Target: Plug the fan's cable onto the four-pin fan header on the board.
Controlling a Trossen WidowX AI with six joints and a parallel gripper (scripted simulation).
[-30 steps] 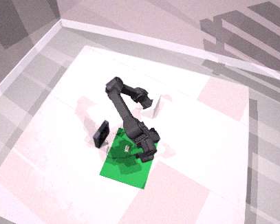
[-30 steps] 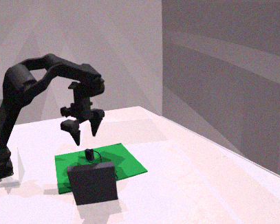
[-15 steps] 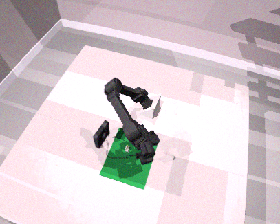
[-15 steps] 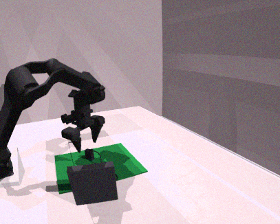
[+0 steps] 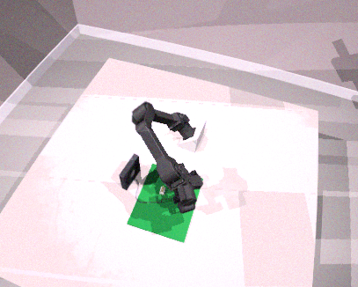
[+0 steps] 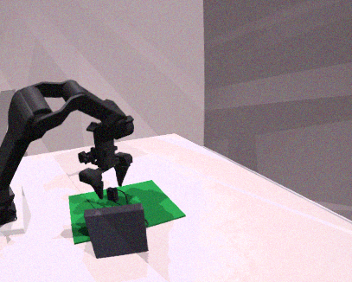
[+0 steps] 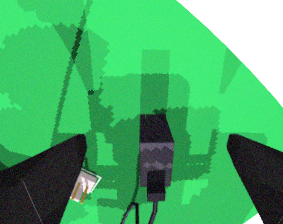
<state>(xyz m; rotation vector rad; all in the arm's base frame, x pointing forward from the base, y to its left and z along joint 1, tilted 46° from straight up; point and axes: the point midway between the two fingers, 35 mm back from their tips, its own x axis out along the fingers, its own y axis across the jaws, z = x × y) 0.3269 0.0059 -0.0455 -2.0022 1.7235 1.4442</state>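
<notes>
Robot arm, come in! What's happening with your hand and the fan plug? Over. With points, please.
Hand [image 6: 112,192] [image 7: 157,141] open, fingers either side of plug [image 6: 112,195] [image 7: 156,162]. Plug unheld, off the white header [image 5: 163,190] [image 7: 85,185]. Nothing seen between hand and plug.

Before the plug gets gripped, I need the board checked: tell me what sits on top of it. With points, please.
The green board [image 5: 164,226] [image 6: 165,205] [image 7: 127,30] bears the white fan header [image 5: 163,190] [image 7: 87,185] and black plug [image 6: 112,194] [image 7: 156,162]. In the wrist view, a finger may cover part of the header.
</notes>
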